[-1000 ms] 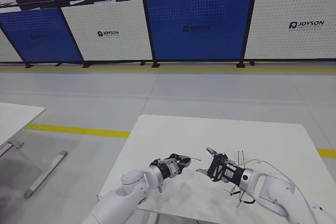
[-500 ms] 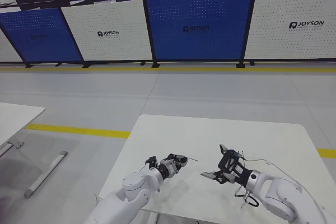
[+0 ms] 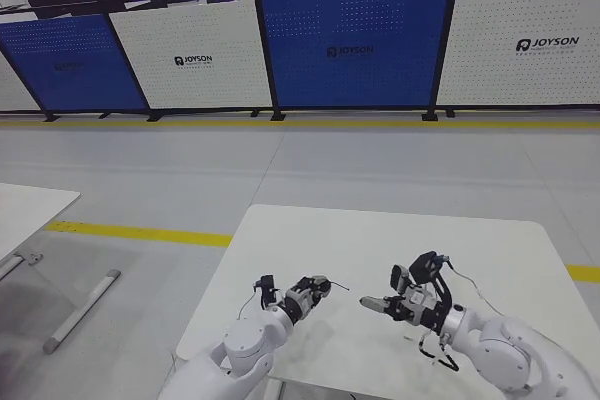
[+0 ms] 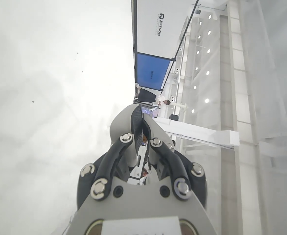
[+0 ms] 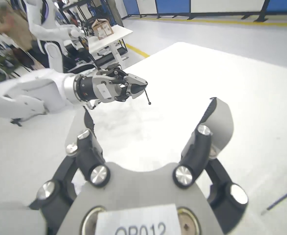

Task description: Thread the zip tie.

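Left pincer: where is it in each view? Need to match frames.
Top view: lower centre, left pincer over the white table, shut on the zip tie.
Left wrist view: left pincer close up, tips together, table behind.
Right wrist view: left pincer beyond the open right pincer.
Shared landmark: the white table.

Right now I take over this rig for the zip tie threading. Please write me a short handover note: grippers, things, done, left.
Left gripper: shut on the zip tie, held above the table; a short end sticks out below the fingertips.
Right gripper: open, empty, facing the left one, apart from it.
Done: zip tie is picked up.
Left: no loop is visible, so threading is not yet done; the right gripper probably has to take the free end.
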You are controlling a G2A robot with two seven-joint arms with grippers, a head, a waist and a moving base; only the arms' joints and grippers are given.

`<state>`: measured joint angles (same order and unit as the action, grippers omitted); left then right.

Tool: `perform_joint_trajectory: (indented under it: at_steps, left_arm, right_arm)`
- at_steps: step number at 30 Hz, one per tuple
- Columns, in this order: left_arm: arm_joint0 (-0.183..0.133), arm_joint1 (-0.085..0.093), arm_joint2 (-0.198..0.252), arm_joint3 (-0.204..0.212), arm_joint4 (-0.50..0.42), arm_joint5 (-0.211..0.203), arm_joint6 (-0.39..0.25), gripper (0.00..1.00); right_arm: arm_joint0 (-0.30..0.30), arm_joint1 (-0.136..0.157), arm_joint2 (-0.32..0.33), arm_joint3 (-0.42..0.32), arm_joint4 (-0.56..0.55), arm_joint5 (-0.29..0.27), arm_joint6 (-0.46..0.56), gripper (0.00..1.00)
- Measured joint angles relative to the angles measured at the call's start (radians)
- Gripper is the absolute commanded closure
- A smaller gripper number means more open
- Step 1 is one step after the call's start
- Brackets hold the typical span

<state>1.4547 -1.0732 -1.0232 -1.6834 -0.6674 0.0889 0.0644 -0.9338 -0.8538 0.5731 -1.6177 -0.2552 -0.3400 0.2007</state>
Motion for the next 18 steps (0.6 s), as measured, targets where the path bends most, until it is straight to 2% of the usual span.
perform_joint_trajectory:
  at_steps: [2,4,15,16,18]
  left_arm:
    - [0.006,-0.001,0.0,-0.005,0.017,-0.002,0.0,1.0]
    - [0.008,-0.002,-0.001,-0.007,0.014,-0.001,0.0,1.0]
    - [0.007,-0.002,-0.001,-0.006,0.018,-0.004,0.003,1.0]
    - [0.006,-0.002,-0.001,-0.004,0.031,-0.011,0.01,1.0]
    - [0.007,-0.005,0.004,-0.001,0.065,-0.032,0.024,1.0]
  right_arm:
    - [0.015,-0.003,-0.004,0.013,0.125,0.0,0.067,0.0]
    - [0.018,-0.004,-0.004,0.016,0.173,0.0,0.088,0.0]
    - [0.009,-0.006,-0.001,0.008,0.169,0.0,0.079,0.0]
    - [-0.001,-0.008,0.002,0.007,0.196,0.0,0.088,0.0]
    - [-0.004,-0.015,0.017,0.027,0.328,0.0,0.169,0.0]
